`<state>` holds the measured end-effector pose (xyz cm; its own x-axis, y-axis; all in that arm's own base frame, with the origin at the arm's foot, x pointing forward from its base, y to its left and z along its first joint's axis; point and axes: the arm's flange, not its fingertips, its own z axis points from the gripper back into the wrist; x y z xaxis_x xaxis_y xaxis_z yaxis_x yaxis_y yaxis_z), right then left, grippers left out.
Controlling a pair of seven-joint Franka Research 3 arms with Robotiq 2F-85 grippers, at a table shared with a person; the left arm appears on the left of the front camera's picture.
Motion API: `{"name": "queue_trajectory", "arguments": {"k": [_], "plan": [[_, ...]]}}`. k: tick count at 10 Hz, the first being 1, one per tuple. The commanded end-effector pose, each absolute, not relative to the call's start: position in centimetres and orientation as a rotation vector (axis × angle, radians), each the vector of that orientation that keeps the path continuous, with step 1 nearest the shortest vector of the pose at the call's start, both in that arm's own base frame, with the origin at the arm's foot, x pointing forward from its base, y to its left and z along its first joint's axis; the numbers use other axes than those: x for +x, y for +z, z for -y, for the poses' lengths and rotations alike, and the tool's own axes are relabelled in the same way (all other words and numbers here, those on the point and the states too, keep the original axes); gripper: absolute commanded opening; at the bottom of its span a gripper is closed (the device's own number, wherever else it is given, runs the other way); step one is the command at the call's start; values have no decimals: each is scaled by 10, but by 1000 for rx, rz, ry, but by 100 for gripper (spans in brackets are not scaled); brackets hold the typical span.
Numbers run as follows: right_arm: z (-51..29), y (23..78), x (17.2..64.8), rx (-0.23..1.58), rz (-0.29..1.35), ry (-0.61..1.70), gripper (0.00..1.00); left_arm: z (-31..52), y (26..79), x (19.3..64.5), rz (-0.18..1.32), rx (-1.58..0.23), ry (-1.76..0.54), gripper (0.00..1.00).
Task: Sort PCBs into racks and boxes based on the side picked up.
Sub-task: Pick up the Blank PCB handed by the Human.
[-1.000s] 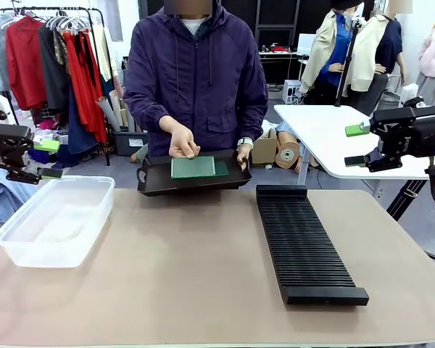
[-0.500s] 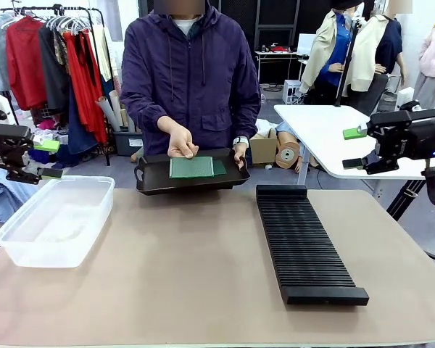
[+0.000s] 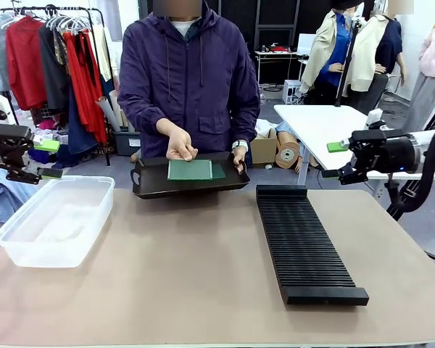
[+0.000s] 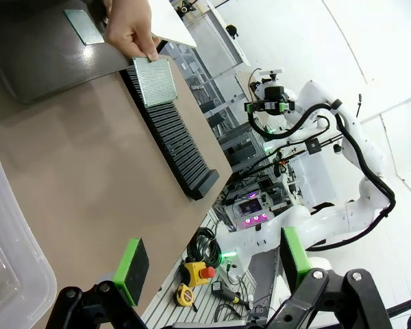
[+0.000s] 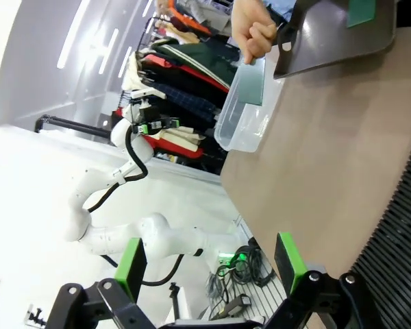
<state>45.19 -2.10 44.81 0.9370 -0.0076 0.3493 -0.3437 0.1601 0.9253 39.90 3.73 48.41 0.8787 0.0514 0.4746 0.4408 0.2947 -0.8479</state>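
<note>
A person at the far side holds a dark tray with one PCB lying in it, and holds up another by its edge, pale gridded face toward my left wrist camera. The long black slotted rack lies right of centre. The clear plastic box stands at the left. My left gripper hangs open beyond the box's far corner. My right gripper is open, raised behind the rack's far end. In the left wrist view my left gripper has nothing between its pads, and so does my right gripper in the right wrist view.
The tan tabletop lies bare between box and rack. A white table stands behind my right gripper. A clothes rail stands far left. The rack, tray and box also appear from the wrists.
My right gripper has moved left and a little lower, toward the rack's far end. The person has shifted the tray slightly left. My left gripper has stayed put.
</note>
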Motion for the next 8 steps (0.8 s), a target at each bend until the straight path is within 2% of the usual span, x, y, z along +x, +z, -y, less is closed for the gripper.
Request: {"name": "queue_trajectory", "arguments": {"k": [1, 8], "plan": [[17, 439, 477, 1457, 292, 240, 100, -38, 486, 398, 455, -1269, -263, 100], [-29, 385, 519, 1431, 241, 200, 100, -38, 486, 398, 455, -1269, -263, 100]]}}
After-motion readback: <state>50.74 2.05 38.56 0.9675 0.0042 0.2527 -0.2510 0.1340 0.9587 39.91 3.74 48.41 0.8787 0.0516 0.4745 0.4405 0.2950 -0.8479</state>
